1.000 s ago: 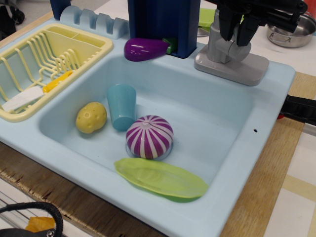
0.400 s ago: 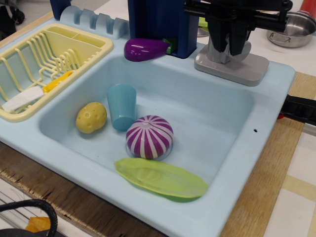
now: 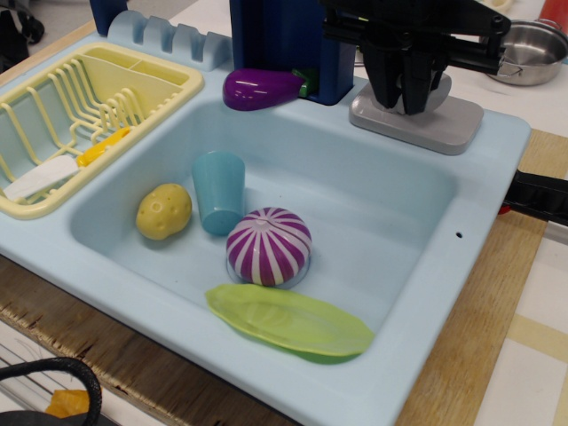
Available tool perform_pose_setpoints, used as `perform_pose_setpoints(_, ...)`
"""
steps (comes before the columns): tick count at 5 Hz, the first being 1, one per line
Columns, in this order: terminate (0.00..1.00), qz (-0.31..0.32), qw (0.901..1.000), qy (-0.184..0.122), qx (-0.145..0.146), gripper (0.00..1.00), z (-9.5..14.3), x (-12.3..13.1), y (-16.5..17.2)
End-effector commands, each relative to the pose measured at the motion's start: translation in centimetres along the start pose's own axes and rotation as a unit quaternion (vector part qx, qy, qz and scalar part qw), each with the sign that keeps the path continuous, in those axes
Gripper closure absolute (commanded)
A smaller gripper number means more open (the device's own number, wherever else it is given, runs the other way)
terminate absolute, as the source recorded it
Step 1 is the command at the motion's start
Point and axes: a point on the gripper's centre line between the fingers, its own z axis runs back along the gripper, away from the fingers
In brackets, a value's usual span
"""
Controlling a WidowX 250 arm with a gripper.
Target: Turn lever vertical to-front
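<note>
Though hidden behind fingers [image 3: 406, 89], lever direction unclear.

pale blue sink [image 3: 497, 151], purple-and-white striped onion [image 3: 268, 246], yellow potato [image 3: 164, 211], teal cup [image 3: 218, 190], lime-green leaf [image 3: 288, 319]; black gripper [image 3: 404, 102]

The black gripper [image 3: 406, 93] reaches in from the top edge of the view at the upper right, pointing straight down. Its two dark fingers [image 3: 384, 82] hang side by side with only a narrow gap between them, tips low. A black crossbar of the wrist spans horizontally above them; the arm beyond it is cut off by the frame
</note>
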Motion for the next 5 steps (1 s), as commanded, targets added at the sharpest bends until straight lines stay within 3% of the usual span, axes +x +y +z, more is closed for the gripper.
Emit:
perform_pose_setpoints(1, 0.0, -0.008, 0.9863, 0.165, -0.01, 1.0, -2.9, -5.5, 0.8)
perform_pose_setpoints(2, 0.0, 0.017, 0.9844, 0.174, -0.017, 1.0, -3.4, -6.6, 0.8)
perform_pose_setpoints(3, 0.0, 0.022, 0.9876, 0.154, -0.017, 1.0, -3.5, -6.9, 0.7)
perform_pose_setpoints(4, 0.0, 0.022, 0.9876, 0.154, -0.017, 0.0, -3.5, -6.9, 0.7)
perform_pose_setpoints(5, 1.0, 0.022, 0.9876, 0.154, -0.017, 0.0, -3.5, -6.9, 0.7)
